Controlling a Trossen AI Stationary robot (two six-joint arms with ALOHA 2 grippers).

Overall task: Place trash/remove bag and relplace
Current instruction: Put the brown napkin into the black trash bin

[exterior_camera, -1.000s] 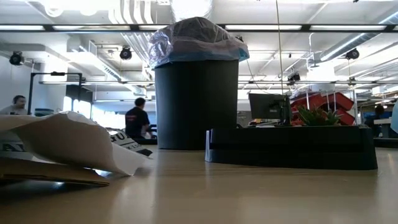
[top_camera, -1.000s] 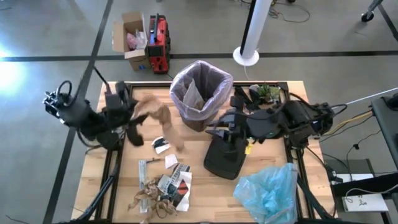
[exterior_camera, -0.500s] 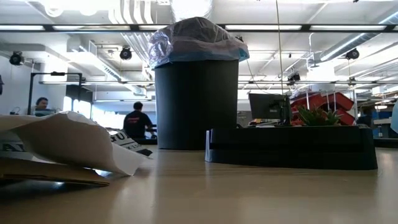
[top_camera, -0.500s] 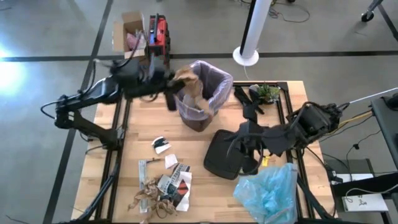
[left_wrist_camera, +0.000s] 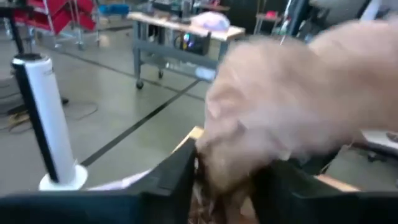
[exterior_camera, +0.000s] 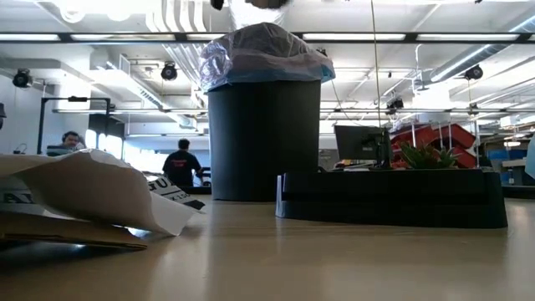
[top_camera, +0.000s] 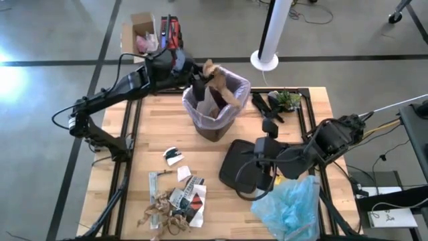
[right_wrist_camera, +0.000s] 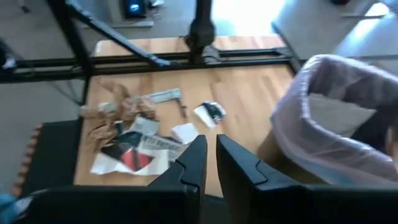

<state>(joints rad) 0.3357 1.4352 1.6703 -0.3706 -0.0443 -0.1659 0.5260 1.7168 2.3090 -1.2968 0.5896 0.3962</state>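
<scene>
Wooden table (top_camera: pixel 154 144), trash (top_camera: pixel 175 201), open workshop behind.

Even, bright light falls from above — ceiling strip lights (exterior_camera: pixel 75 37) glow white in the low view, and a pale glare patch sits on the floor (top_camera: pixel 13 73) at the high view's left edge. Shadows on the surface (top_camera: pixel 294 117) are soft and short. The left wrist view is heavily blurred, its brown paper (left_wrist_camera: pixel 292 106) smeared; the right wrist view is mildly soft — window glare (right_wrist_camera: pixel 249 12) blows out.
</scene>
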